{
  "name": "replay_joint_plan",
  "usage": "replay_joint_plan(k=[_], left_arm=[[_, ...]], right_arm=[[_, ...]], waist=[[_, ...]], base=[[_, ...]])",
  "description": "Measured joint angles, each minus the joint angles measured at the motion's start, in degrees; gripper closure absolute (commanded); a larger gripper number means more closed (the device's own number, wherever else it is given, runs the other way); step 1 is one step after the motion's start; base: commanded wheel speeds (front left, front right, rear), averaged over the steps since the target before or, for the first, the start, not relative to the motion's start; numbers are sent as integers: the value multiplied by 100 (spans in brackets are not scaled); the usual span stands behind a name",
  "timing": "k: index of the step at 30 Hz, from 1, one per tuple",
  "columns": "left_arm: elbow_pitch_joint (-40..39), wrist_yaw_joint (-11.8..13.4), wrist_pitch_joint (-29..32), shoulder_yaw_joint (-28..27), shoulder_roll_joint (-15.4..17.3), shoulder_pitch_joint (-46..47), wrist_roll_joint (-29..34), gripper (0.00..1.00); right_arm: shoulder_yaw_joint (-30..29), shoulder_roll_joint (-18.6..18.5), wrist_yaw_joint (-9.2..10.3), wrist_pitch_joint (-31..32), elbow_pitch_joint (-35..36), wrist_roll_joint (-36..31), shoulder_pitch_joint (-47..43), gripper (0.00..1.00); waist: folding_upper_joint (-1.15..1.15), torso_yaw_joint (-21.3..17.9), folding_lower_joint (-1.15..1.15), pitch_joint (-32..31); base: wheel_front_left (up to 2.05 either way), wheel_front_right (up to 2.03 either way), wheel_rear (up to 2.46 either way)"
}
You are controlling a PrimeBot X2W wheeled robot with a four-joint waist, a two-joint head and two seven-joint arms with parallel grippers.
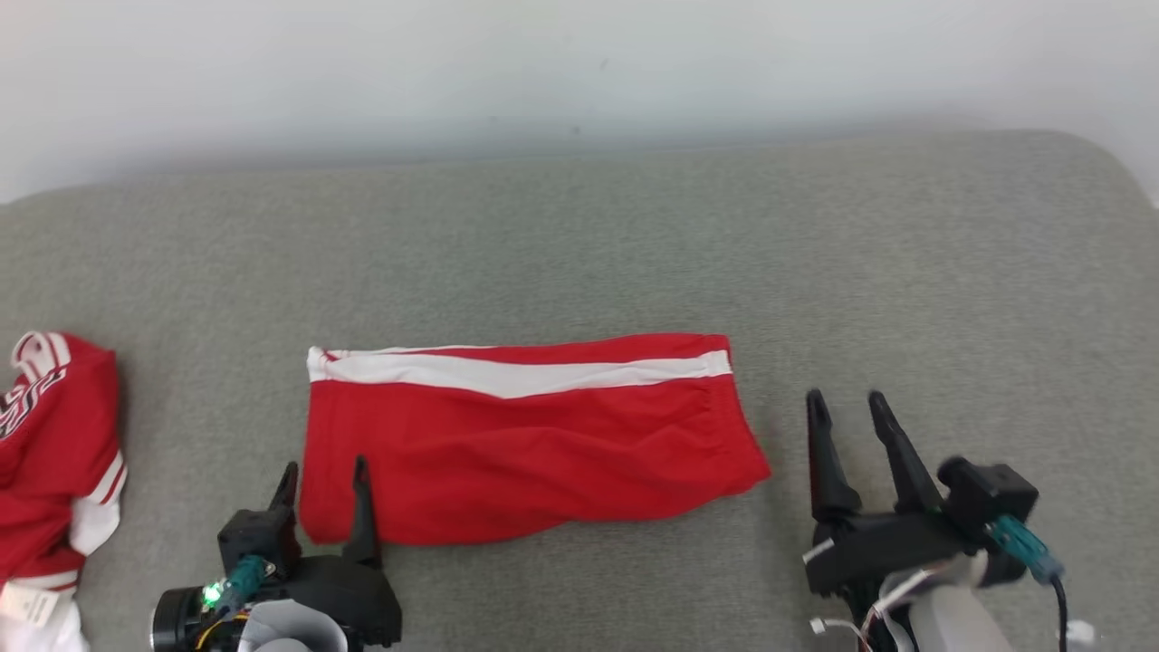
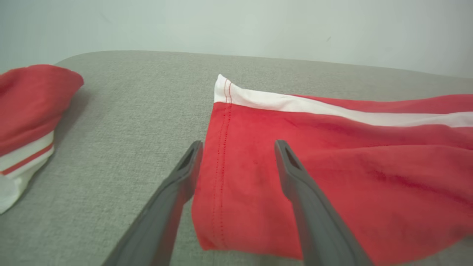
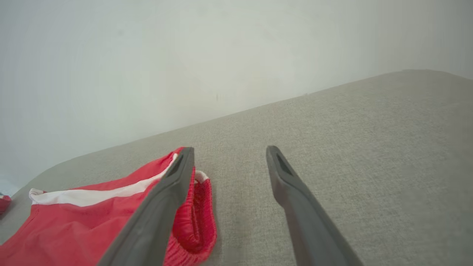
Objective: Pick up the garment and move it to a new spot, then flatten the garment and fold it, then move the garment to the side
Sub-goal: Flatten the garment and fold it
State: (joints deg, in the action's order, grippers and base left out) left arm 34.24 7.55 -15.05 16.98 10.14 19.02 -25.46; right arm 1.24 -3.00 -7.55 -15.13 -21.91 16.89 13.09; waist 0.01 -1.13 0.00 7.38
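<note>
Both long dark fingers of the left gripper (image 1: pixel 324 471) stand spread wide and grip nothing. They straddle the near-left corner of the red shorts with a white side stripe (image 1: pixel 534 444): in the left wrist view one finger sits just off the stitched hem over bare surface, and the other lies over the red cloth. The right gripper (image 1: pixel 847 403) is spread just as wide and also empty, with a strip of bare surface between its fingers and the right end of the shorts.

The shorts lie flat near the middle of the grey woven fabric surface (image 1: pixel 579 244), apparently already folded lengthwise. Their long axis runs left to right, across both grippers' line of reach. The stripe runs along the far edge, the leg hem points left, and the gathered elastic waistband (image 3: pixel 199 218) points right.

The left gripper is the nearer, already at the cloth. Shifting the shorts aside would probably mean taking them by their two short ends.

Well apart at the left edge lies a crumpled red-and-white garment (image 1: pixel 54 435).
</note>
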Motion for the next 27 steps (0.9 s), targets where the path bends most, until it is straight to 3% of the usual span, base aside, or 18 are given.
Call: replay_joint_plan(k=[8,17,25,26,27], left_arm=[[-560,-254,0,-511,-364,-313,679,0],[-575,-569,0,-864,-619,-398,1070,0],[-631,-716,0,-1042,-699,-396,1261,0],[-657,-758,0,-1060,-701,-396,1277,0],[-690,-760,0,-1083,-702,-396,1291,0]], right_arm=[[264,-65,0,-1,-617,-140,679,0],[-35,-76,0,-1,-1775,-174,917,0],[489,-245,0,-29,-2254,442,1163,0],[556,-276,0,-30,-2246,511,1165,5],[623,-308,0,-30,-2225,586,1167,24]], waist=[[0,429,0,208],[0,834,0,404],[0,935,0,551],[0,938,0,564],[-1,938,0,573]], base=[[0,0,0],[0,0,0],[0,0,0],[0,0,0],[0,0,0]])
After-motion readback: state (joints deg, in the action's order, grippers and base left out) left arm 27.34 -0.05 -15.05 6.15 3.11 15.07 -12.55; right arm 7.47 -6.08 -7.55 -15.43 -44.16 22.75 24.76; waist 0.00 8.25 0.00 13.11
